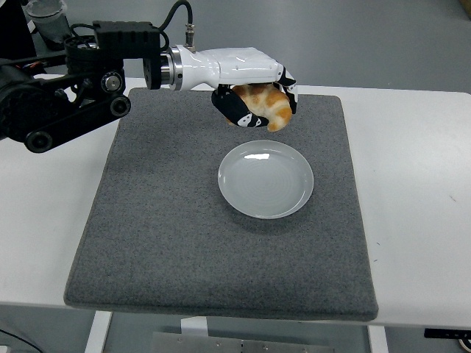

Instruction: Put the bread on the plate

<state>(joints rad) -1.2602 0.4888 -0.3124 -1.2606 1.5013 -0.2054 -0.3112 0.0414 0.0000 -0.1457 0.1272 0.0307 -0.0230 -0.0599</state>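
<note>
— What is seen at the left?

— A black jointed arm (66, 110) is seen entering from the left edge, ending in a glossy white wrist and the left hand (254, 99). Its black-and-white fingers (239, 112) are curled around the bread (266, 104).

— How does the bread look?

— A curved, crescent-like roll is shown — golden orange with paler patches, its crust smooth. It is held in the air above the far part of the mat (169, 220), just beyond the plate (266, 179) and apart from it.

— And the surfaces?

— The mat is dark grey, coarse and felt-like, with rounded corners. The plate is round, pale and glazed, with a bright glint near its far rim. Both are borne by a smooth white table (412, 184).
</note>
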